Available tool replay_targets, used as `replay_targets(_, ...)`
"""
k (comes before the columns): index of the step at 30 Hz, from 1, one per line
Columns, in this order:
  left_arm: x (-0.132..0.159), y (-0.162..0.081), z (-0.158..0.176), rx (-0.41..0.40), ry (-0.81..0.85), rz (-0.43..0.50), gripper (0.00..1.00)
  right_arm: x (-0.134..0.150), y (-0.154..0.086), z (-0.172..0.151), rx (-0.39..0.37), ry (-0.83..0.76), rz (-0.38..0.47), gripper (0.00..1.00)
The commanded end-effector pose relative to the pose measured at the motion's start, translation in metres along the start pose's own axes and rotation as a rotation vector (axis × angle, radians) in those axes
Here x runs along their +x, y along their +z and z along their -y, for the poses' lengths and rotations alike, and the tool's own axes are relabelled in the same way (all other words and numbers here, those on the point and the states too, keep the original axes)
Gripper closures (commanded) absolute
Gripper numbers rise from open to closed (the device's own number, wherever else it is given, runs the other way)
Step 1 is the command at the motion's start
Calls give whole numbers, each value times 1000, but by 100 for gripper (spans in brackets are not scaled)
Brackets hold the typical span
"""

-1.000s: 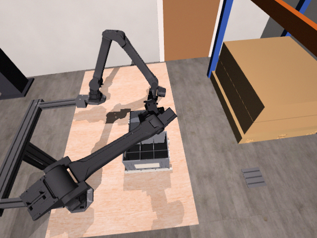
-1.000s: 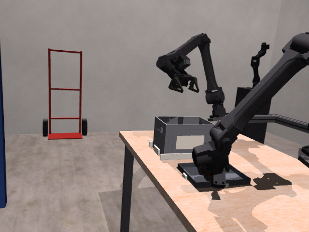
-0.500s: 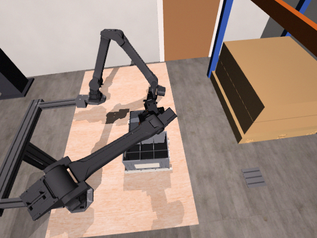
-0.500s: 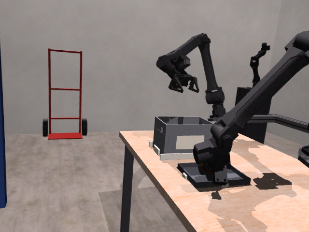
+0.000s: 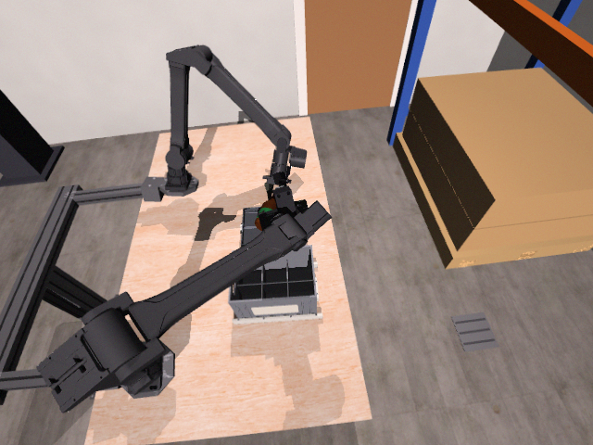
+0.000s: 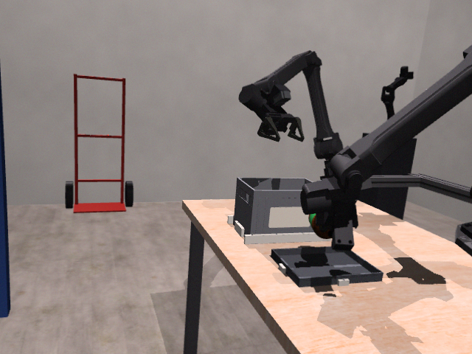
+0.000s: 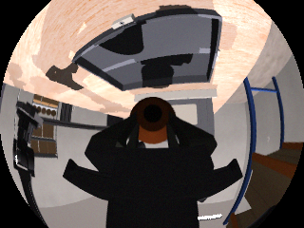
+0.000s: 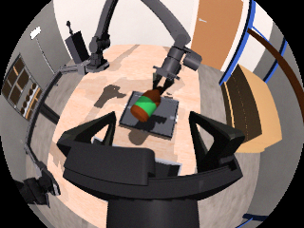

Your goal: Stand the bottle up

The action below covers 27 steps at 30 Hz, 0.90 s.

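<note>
A brown bottle with a green label (image 5: 265, 209) (image 6: 312, 218) (image 8: 145, 104) is held off its base, its neck toward my left gripper (image 7: 153, 136) (image 8: 156, 93), which is shut on the neck. The left wrist view looks onto the bottle's dark mouth. The bottle hangs above the dark tray (image 6: 316, 281) (image 7: 176, 32) (image 8: 171, 108); its exact tilt is hard to tell. The tray lies flat. My right gripper (image 6: 290, 139) (image 8: 152, 114) is open and empty, high above the crate. In the top view the right arm hides the fingers and part of the bottle.
The grey divided crate (image 5: 306, 307) (image 6: 260, 213) stands flat beside the tray, with white strips (image 6: 282, 237) along its foot. Small white blocks (image 6: 343, 282) touch the tray's edges. The right forearm (image 5: 201, 287) crosses over the crate.
</note>
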<state>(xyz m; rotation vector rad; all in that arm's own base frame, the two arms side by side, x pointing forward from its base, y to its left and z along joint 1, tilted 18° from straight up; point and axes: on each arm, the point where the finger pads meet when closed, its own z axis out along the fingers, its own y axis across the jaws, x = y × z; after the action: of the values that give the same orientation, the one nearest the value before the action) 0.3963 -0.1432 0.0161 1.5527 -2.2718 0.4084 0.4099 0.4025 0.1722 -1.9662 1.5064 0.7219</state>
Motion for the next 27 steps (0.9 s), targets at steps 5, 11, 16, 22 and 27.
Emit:
replay_targets(5,58,-2,-5,27,38,-5,72,-1,2,2,-1,-12,2,0)
replay_targets(11,57,-4,-4,45,132,7,72,-1,2,2,-1,-12,2,0)
replay_targets(16,63,4,-8,58,295,39,72,-1,2,2,-1,-12,2,0)
replay_targets(22,69,3,5,141,596,167,72,-1,2,2,-1,-12,2,0)
replay_targets(27,75,2,11,187,808,264,72,-1,2,2,-1,-12,2,0)
